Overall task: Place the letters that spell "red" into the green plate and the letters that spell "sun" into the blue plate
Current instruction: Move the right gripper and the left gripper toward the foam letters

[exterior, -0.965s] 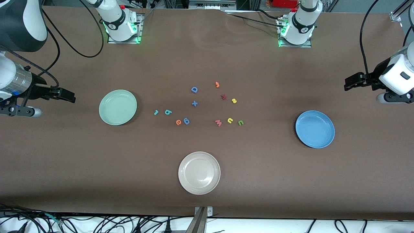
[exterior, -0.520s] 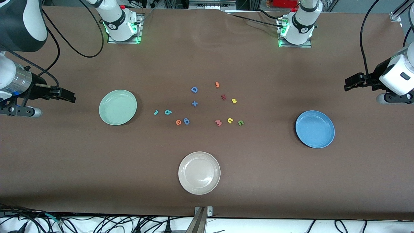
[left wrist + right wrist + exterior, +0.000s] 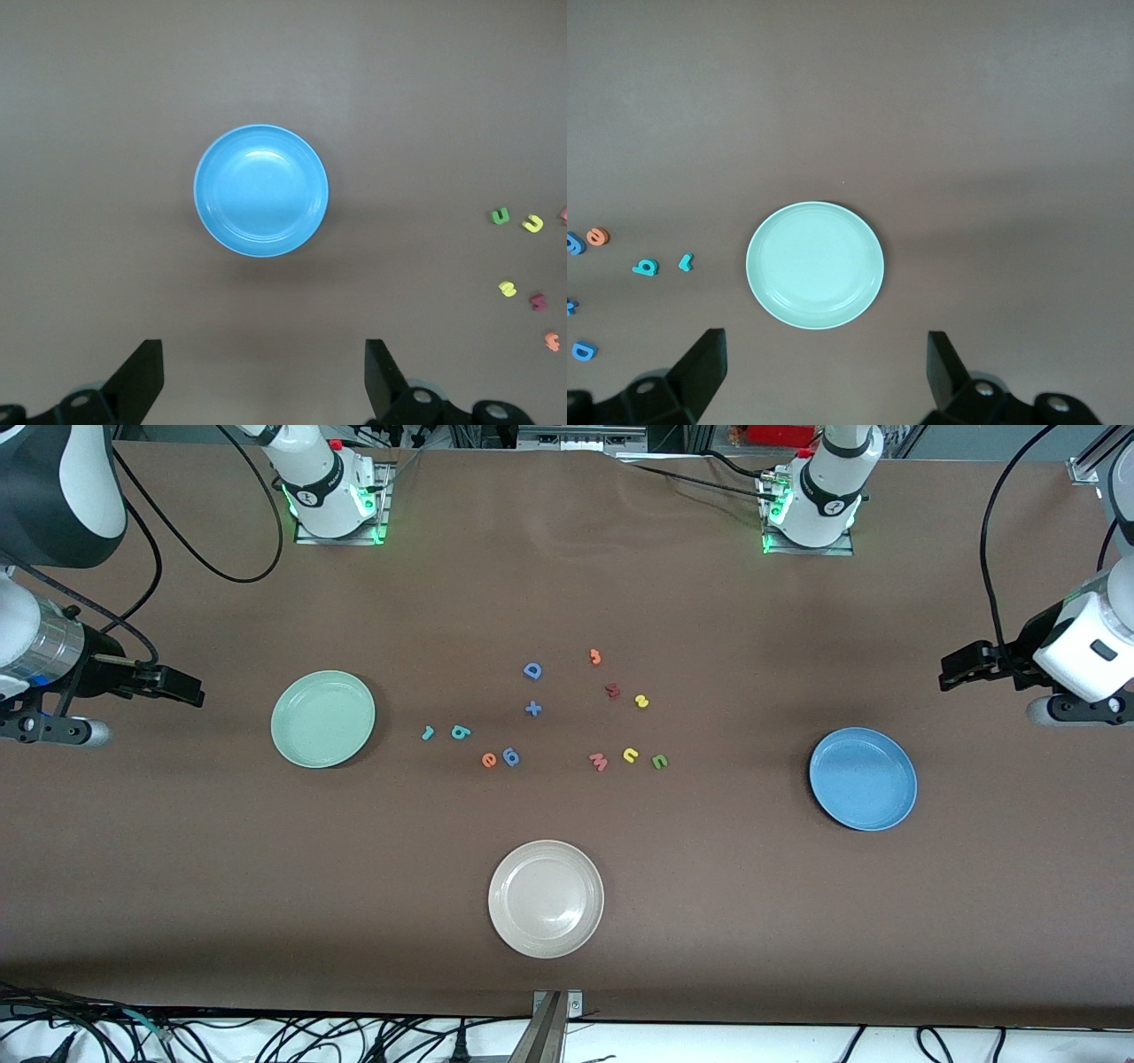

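1. A beige plate (image 3: 546,898) is sitting nearest the front camera; it is serving here as the landmark and has no part in the task.
2. Farther from the camera than the beige plate, the green plate (image 3: 322,718) is lying toward the right arm's end of the table and the blue plate (image 3: 863,779) toward the left arm's end. Both are holding nothing.
3. Between those two plates, farther back than the beige plate, small foam letters are lying scattered. A teal "r" (image 3: 427,732), teal "d" (image 3: 459,732) and orange "e" (image 3: 488,759) are sitting on the green plate's side; a yellow "u" (image 3: 630,755), green "n" (image 3: 659,761) and yellow "s" (image 3: 641,701) are sitting on the blue plate's side.
4. The right gripper (image 3: 822,359) is hovering, jaws spread and holding nothing, over bare table out past the green plate. The left gripper (image 3: 264,372) is hovering likewise out past the blue plate.
5. Judgement: no letter is placed yet. Each pick is probably calling for a straight descent with the fingers straddling one letter only, avoiding the blue decoy (image 3: 510,756) just beside the "e" and the salmon "W" (image 3: 598,761) near the "u".
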Tool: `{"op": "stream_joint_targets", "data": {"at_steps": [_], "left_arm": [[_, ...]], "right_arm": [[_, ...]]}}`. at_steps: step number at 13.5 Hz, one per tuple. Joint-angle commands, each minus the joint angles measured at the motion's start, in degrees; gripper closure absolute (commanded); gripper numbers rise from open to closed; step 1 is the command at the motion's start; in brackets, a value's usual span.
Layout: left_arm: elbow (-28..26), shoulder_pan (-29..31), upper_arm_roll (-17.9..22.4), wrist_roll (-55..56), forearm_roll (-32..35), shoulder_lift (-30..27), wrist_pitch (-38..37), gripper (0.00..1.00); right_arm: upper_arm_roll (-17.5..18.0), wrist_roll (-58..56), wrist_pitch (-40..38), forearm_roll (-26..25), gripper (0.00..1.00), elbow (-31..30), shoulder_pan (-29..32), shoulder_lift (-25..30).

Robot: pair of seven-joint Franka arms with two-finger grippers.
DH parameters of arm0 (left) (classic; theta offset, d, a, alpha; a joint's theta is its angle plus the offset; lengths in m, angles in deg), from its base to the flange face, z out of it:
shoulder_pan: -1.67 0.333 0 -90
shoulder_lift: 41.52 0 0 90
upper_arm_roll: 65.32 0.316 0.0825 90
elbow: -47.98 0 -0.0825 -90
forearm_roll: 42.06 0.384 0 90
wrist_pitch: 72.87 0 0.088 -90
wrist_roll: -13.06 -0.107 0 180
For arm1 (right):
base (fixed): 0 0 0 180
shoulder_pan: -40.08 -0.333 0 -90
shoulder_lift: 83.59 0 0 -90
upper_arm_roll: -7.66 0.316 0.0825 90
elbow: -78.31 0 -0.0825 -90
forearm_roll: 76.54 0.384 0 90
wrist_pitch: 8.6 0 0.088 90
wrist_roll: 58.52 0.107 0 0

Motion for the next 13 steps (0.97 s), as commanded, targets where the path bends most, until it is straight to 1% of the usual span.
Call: {"op": "stream_joint_targets", "data": {"at_steps": [1, 4, 5, 8, 10, 12, 13], "left_arm": [[-0.2, -1.0, 0.1, 0.0, -3.2, 3.1, 0.9, 0.0], [-0.8, -3.8, -0.1, 1.9, -3.7, 5.5, 1.8, 0.0], [-1.7, -4.8, -0.1, 5.5, -3.9, 6.0, 3.1, 0.0], [-5.8, -9.5, -0.4, 15.6, -4.6, 6.5, 8.8, 0.0], [-8.0, -12.3, -1.6, 23.4, -5.6, 8.6, 15.5, 0.0], [-10.1, -15.4, -3.1, 34.8, -5.3, 11.7, 25.4, 0.0], [-10.8, -16.3, -3.8, 37.3, -5.1, 13.1, 28.6, 0.0]], "right_arm": [[0.1, 0.7, -0.4, -0.6, 0.01, -0.5, 0.0, 0.7], [0.3, 1.4, -0.3, 0.0, 0.01, -0.4, -0.5, -0.7], [0.5, 3.4, -0.1, 0.1, 0.01, -0.4, -0.5, -1.1], [0.7, 11.5, 0.2, 1.5, 0.01, -0.4, -3.8, -2.7], [0.7, 17.1, 0.7, 2.6, 0.02, -0.5, -6.1, -4.2], [0.7, 23.7, 3.0, 2.8, 0.02, -0.5, -9.0, -7.0], [0.7, 27.1, 4.2, 2.8, 0.02, -0.5, -10.2, -8.4]]}}
